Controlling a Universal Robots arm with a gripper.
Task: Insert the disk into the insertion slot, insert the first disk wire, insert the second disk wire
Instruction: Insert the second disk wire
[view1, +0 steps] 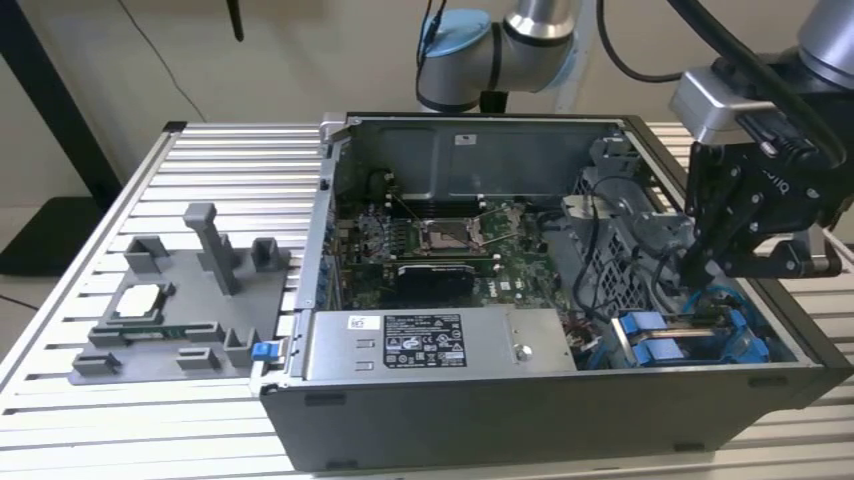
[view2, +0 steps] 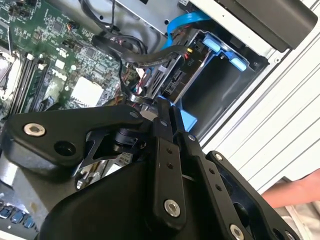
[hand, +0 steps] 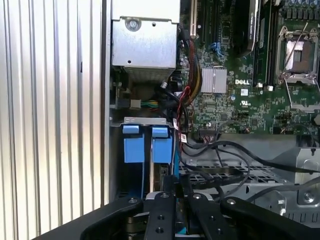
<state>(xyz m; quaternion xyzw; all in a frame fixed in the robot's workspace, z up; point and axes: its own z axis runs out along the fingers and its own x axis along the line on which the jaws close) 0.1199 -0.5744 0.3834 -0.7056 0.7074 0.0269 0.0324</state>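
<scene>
Gripper (view1: 694, 272) sits low inside the case (view1: 534, 420), at the front corner on the exterior view's right, over the slot (hand: 145, 121). I see the disk (hand: 161, 146) seated in the slot, its blue tab just beside the other carrier (hand: 132, 145). In both wrist views the fingers are narrow with the tips nearly together, close by the disk's edge, where a black cable (view2: 115, 46) comes in. I can't tell if they pinch it. Board (view1: 441, 240) lies well apart from the gripper.
</scene>
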